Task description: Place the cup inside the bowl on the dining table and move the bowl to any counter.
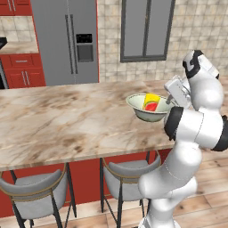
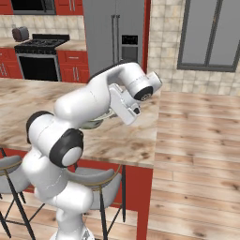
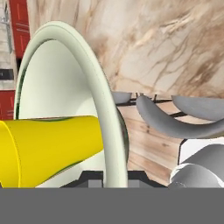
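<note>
Red cabinets (image 1: 20,71) and the grey refrigerator (image 1: 67,40) line the far wall at the left of the left base view; the counter (image 1: 18,46) sits there beside the fridge, well apart from me. Moving right, the dining table (image 1: 67,120) spans the frame, with grey stools (image 1: 33,196) tucked under its near edge.

Right of centre, the bowl (image 1: 149,109) appears lifted clear of the tabletop, slightly tilted, with the cup (image 1: 151,102) lying inside it. My gripper (image 1: 168,103) is at the bowl's right rim.

Progress, as I judge it: cup-in-bowl is done; the bowl is picked up; carrying it to a counter and setting it down remain.

View differences:
- Left base view: shows bowl and cup together, and the gap under the bowl.
- Right base view: my own arm covers nearly all of the bowl (image 2: 93,123); only a sliver peeks out below the forearm. It does show the stove (image 2: 40,58) and more counter at far left.
- Hand view: the bowl's rim (image 3: 103,105) runs edge-on between my finger tips, the cup (image 3: 48,146) to its left. Jaws look clamped on that rim, though the contact itself sits at the frame's bottom edge.
</note>
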You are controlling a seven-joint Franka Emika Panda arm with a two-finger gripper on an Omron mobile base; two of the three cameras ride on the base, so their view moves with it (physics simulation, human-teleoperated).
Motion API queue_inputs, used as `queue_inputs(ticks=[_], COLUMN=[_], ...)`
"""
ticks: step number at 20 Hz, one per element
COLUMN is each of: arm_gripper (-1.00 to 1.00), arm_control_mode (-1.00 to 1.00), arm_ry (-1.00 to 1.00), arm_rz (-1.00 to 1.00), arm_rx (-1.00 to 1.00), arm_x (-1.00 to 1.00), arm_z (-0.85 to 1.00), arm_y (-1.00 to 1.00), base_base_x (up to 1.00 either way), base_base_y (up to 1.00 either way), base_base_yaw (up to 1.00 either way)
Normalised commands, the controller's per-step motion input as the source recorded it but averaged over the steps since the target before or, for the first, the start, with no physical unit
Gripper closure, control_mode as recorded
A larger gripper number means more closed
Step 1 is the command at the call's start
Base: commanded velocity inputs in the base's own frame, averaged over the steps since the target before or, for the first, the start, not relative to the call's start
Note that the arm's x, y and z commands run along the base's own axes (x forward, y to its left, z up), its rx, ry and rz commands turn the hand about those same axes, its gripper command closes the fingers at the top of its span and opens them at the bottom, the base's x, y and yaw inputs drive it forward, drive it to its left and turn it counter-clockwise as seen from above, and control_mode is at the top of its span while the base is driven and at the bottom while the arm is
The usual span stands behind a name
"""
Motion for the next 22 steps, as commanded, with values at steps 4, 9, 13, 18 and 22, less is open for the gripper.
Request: queue_inputs(ticks=[4, 9, 13, 18, 22], arm_gripper=[1.0, 1.0, 1.0, 1.0, 1.0], arm_control_mode=[-1.0, -1.0, -1.0, -1.0, 1.0], arm_ry=[-0.02, 0.0, 0.0, 0.0, 0.0], arm_rz=[0.02, 0.0, 0.0, 0.0, 0.0], arm_rx=[0.0, 0.0, 0.0, 0.0, 0.0], arm_x=[-0.18, 0.0, 0.0, 0.0, 0.0], arm_z=[0.05, 0.0, 0.0, 0.0, 0.0], arm_y=[0.01, 0.0, 0.0, 0.0, 0.0], base_base_x=[0.0, 0.0, 0.0, 0.0, 0.0], base_base_y=[0.0, 0.0, 0.0, 0.0, 0.0], base_base_yaw=[0.0, 0.0, 0.0, 0.0, 0.0])
